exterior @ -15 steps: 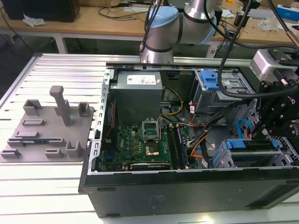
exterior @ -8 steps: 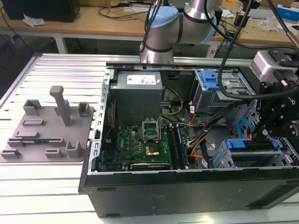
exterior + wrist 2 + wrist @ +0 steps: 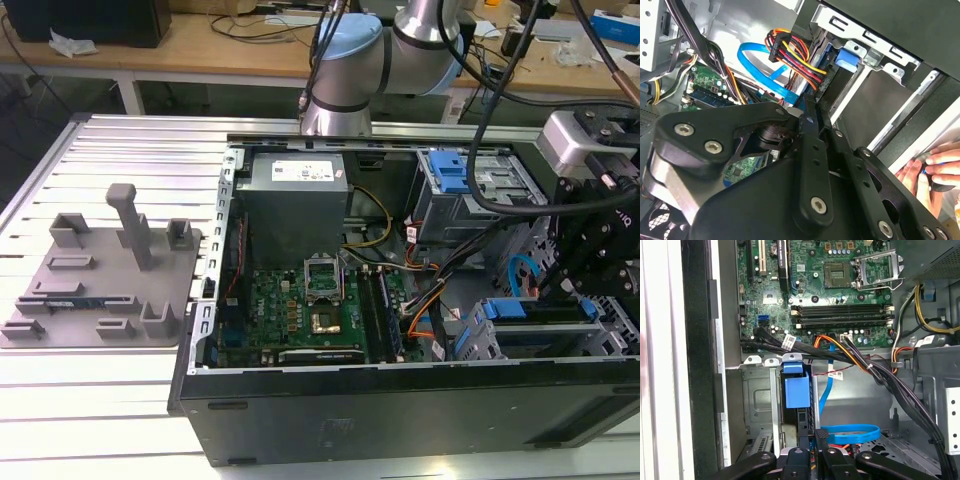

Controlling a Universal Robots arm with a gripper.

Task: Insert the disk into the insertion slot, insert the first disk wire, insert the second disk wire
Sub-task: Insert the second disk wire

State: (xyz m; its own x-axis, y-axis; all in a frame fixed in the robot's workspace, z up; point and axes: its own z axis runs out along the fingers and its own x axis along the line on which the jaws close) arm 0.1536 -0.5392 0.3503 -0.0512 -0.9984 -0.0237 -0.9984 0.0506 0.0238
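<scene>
While the gripper (image 3: 817, 452) hangs low inside the open computer case (image 3: 400, 410), its black fingers (image 3: 821, 440) are pinched close together on the plug end of a disk wire. The disk (image 3: 796, 390), blue caddy and all, sits edge-up in the insertion slot (image 3: 760, 405) of the grey cage, straight ahead of the fingertips. Just beside the fingers loops a flat blue cable (image 3: 850, 432), and a person's hands are beyond the case's outer edge, well away.
</scene>
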